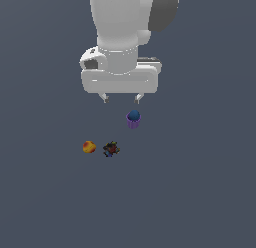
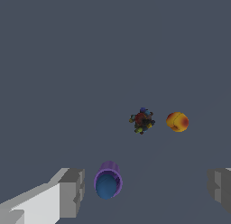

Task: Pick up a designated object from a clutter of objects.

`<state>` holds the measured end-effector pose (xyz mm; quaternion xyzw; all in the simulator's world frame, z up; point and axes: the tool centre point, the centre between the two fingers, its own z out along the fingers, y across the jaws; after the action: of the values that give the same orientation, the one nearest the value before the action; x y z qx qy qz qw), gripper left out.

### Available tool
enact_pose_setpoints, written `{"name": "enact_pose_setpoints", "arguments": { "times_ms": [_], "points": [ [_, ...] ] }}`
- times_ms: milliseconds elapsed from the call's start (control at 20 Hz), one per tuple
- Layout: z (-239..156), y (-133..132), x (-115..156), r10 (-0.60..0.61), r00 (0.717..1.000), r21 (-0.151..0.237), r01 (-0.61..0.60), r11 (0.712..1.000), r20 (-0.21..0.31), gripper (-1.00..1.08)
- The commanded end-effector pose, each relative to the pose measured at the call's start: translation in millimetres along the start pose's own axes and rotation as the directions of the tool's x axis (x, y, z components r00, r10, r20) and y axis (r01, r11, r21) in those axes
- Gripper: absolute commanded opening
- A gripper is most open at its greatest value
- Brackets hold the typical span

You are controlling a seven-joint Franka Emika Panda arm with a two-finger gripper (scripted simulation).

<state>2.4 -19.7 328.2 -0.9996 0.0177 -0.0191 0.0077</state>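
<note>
claw (image 1: 121,98): spread wide, holding nothing | purple cup (image 1: 133,119): below claw, nearer one finger

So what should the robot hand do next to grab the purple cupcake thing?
Probably slide a little sideways, then lower. The gripper is open, but the purple cup sits close to one finger, not midway between them, and it isn't held yet.

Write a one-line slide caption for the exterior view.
Open gripper poised above the purple cup with its blue ball, near an orange-yellow ball and a dark lumpy object.
</note>
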Motion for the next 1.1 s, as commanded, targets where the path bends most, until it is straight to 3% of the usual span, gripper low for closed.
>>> {"name": "enact_pose_setpoints", "arguments": {
  "times_ms": [0,500,1050],
  "points": [
    [0.0,0.0,0.0,0.0,1.0,0.0,0.0,1.0,0.0,1.0],
    [-4.0,25.0,1.0,0.024,1.0,-0.033,-0.025,0.999,-0.02,1.0],
    [15.3,16.4,-7.3,0.02,1.0,-0.029,-0.02,0.999,-0.014,1.0]
  ]
}}
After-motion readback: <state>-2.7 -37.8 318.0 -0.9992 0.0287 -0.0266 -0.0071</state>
